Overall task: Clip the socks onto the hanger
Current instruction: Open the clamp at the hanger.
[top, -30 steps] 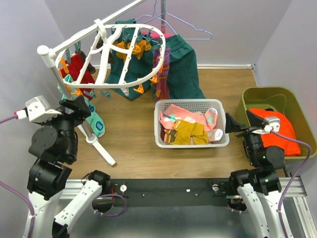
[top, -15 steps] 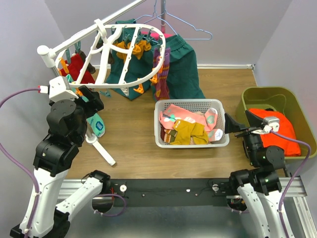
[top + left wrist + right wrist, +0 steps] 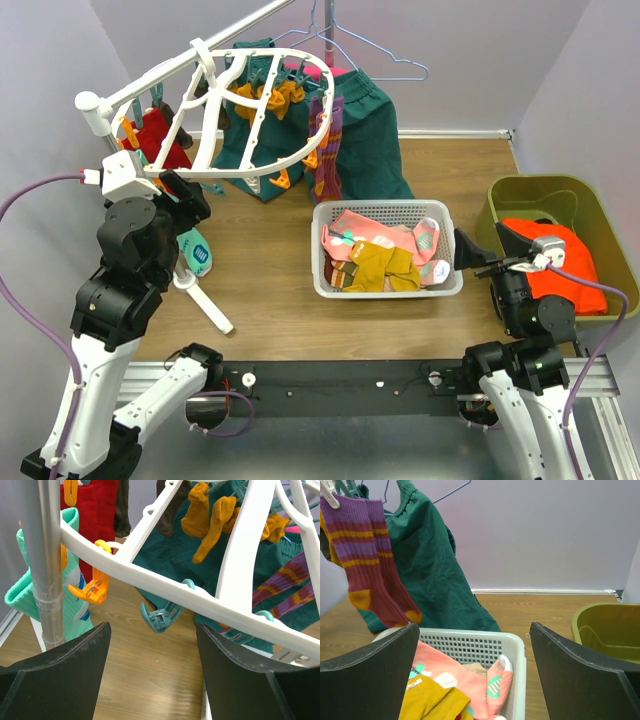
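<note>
Plain lilac walls (image 3: 480, 60) enclose a wood-grain tabletop (image 3: 270, 270)

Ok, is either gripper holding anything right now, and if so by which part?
Nothing is held. The left gripper is open and empty near the hanger; the right gripper is open and empty beside the basket of socks.

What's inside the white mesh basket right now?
In the white plastic mesh basket: pink socks with teal patches on top, mustard-yellow socks at the front. Whatever lies beneath them is covered, so the count is unclear.
</note>
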